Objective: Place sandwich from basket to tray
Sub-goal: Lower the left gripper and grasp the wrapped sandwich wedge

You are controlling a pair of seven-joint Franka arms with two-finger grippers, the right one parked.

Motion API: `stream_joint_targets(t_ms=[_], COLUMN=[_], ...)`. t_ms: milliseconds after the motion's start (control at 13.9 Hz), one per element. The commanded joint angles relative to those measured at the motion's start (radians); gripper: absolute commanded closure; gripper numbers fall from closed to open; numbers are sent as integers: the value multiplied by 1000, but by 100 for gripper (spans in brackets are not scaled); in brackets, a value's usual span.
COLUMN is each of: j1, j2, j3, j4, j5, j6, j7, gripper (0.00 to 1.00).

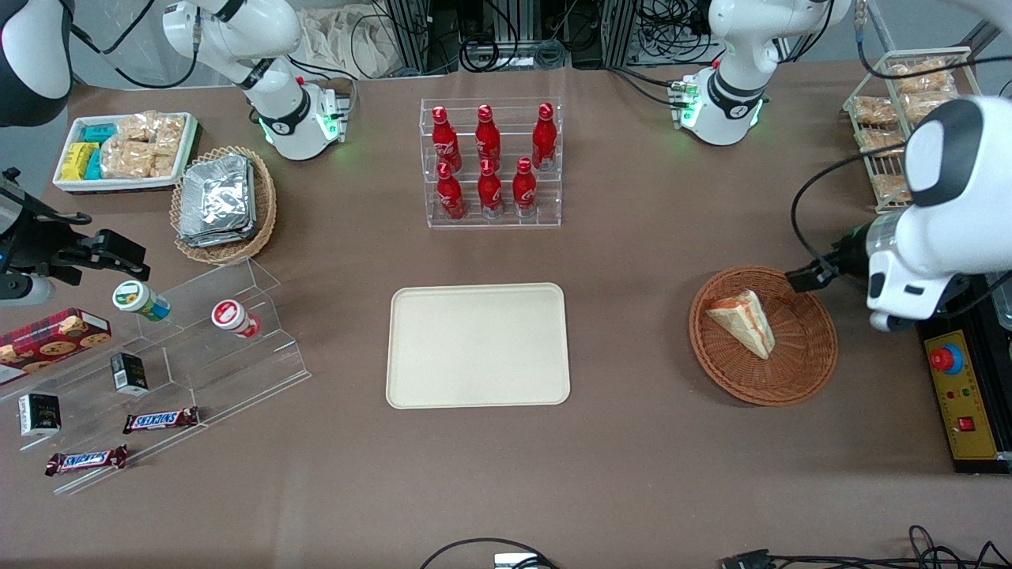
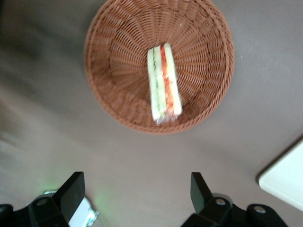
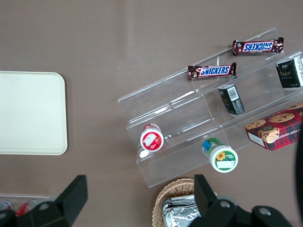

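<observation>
The sandwich (image 1: 743,322) is a pale triangular wedge that lies in the round reddish-brown basket (image 1: 798,371), toward the working arm's end of the table. The left wrist view shows the sandwich's red and green filling edge (image 2: 164,81) inside the basket (image 2: 109,42). The cream-beige tray (image 1: 477,345) lies empty at the table's middle; a corner of it (image 2: 286,177) shows in the left wrist view. My left gripper (image 1: 805,278) hovers beside the basket's rim, above the table. Its fingers (image 2: 73,191) stand wide apart and hold nothing.
A clear rack of red bottles (image 1: 490,162) stands farther from the camera than the tray. A control box (image 1: 964,403) lies beside the basket. A tan basket of foil packs (image 1: 221,199), a white snack tray (image 1: 126,150) and a clear stepped shelf (image 1: 158,371) lie toward the parked arm's end.
</observation>
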Motion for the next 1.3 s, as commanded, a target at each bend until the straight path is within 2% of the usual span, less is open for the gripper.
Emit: stream_joint_targets(t_ms=[0,432,937,1009,1081,1153,1225], j1=[-3,-3,-24,-26,-26,-26,-26], j2=[12,130,241,248,247,241,236], j3=[1,1,0,0,0,0,0], j4=[-121,-233,-265,-267,-268,-268,-267], j5=[-10,-10,-13,-13,-11,-11,-11], j6=[170,396,511,523,527,527,520], j7=[-18,-24,-76,-76,-75,-75,-75], gripper=[1,1,1,8,40,78,99])
